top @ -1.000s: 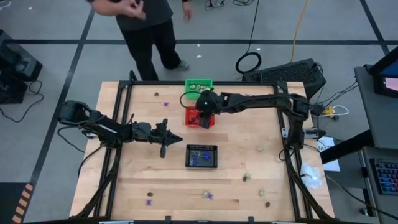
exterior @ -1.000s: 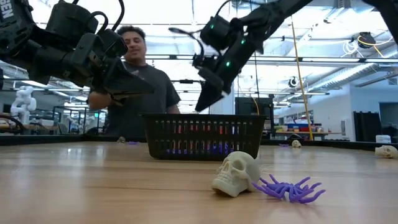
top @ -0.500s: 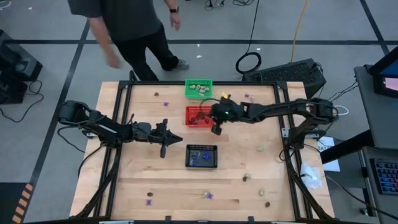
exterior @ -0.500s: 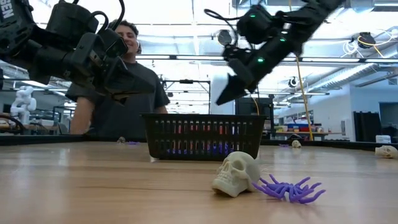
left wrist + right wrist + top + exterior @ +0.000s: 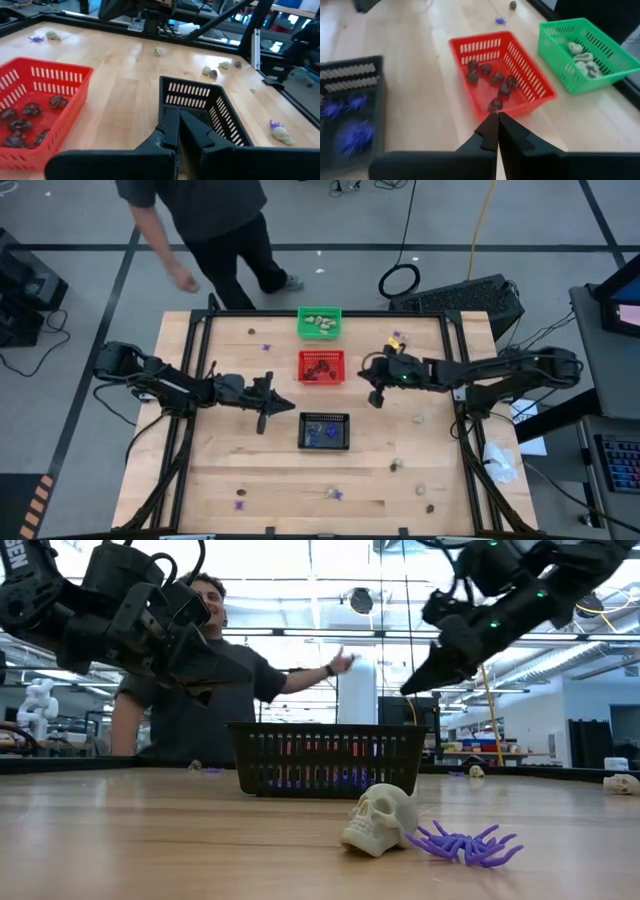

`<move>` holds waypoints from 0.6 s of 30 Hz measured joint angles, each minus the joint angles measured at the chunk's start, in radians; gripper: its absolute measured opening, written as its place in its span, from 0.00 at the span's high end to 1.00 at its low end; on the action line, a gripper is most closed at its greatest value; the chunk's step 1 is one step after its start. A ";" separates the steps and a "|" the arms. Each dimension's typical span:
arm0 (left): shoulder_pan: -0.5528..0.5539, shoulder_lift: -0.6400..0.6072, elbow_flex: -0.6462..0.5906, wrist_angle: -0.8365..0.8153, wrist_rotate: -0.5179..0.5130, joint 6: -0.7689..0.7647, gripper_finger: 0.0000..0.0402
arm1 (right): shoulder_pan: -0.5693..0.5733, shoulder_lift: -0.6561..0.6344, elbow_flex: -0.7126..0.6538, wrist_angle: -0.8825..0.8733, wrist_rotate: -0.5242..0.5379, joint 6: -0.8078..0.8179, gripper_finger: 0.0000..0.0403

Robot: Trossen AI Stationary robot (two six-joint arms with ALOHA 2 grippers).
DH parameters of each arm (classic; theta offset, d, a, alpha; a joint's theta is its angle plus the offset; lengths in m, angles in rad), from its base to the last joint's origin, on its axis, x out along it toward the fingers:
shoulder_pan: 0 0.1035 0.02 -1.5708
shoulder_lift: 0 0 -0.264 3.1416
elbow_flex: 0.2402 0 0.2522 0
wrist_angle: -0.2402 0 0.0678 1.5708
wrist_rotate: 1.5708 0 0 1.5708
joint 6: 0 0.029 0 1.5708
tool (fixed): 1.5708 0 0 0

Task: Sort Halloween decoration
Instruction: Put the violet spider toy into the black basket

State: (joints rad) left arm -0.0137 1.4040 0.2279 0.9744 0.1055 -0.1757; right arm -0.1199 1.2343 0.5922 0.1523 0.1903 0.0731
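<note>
Purple spiders (image 5: 351, 131), cream skulls (image 5: 584, 56) and dark brown trinkets (image 5: 492, 79) are the small Halloween toys to sort. Many already lie in baskets: the purple ones in the black basket (image 5: 325, 431) in the middle of the table, the brown ones in the red basket (image 5: 321, 367) at 12 o'clock from it, and the cream ones in the green basket (image 5: 320, 322) past the red one, also at 12 o'clock. More toys are loose on the wooden table (image 5: 220, 470). A cream skull (image 5: 380, 819) touches a purple spider (image 5: 462, 843) near the front edge, at about 6 o'clock from the black basket, and a few more sit at 4 and 5 o'clock. One purple bit (image 5: 266, 347) lies at 10 o'clock from the red basket. The right gripper (image 5: 374, 399) hangs in the air at 3 o'clock from the red basket, with its fingers (image 5: 496, 131) pressed together and nothing between them. The left gripper (image 5: 263, 420) waits at 10 o'clock from the black basket, its fingers closed too and empty. A person (image 5: 205, 220) stands just behind the table's far edge, with an arm stretched out. What could go wrong: the toys are so tiny that the fingers may miss one or flick it away. The skull and spider touch, so both might get grabbed at once. A low arm might also bump a basket.
</note>
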 joint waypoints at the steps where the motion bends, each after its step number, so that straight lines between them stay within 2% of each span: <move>1: 0.002 0.000 0.000 -0.001 0.005 0.000 0.98 | 0.006 -0.018 -0.017 0.002 0.000 0.003 1.00; 6: 0.001 -0.009 0.025 -0.071 0.027 0.014 0.98 | 0.025 -0.089 -0.083 0.002 0.001 0.027 1.00; 18: -0.023 -0.130 0.181 -0.553 0.029 0.100 0.98 | 0.066 -0.154 -0.115 -0.059 -0.001 0.041 1.00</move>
State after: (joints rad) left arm -0.0371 1.2742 0.4094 0.4213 0.1349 -0.0757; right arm -0.0540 1.0801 0.4774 0.0932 0.1894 0.1140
